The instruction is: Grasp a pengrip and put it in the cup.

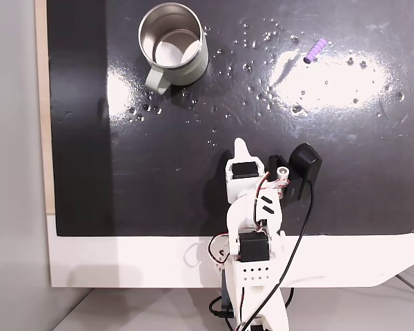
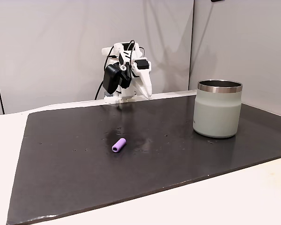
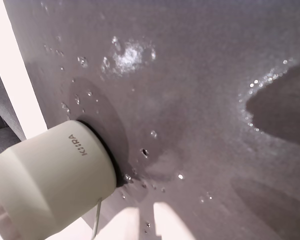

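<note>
While the pengrip (image 1: 315, 50) lies on the mat (image 1: 193, 179), the cup (image 1: 172, 45) stands well apart.

One fixed view looks straight down from high above the black mat (image 1: 159, 172), with the arm (image 1: 252, 227) entering at 6 o'clock, the cup (image 1: 172, 45) toward 11 and the pengrip (image 1: 315, 50) toward 1. Another fixed view stands low at the mat's (image 2: 178, 154) opposite edge, facing the arm (image 2: 126, 70) at 12 o'clock. Both share mat, arm, cup (image 2: 218, 110) and pengrip (image 2: 119, 145). The wrist view sits close above the wet mat (image 3: 200, 100), tilted, with the cup (image 3: 45, 175) at 8 o'clock.
</note>
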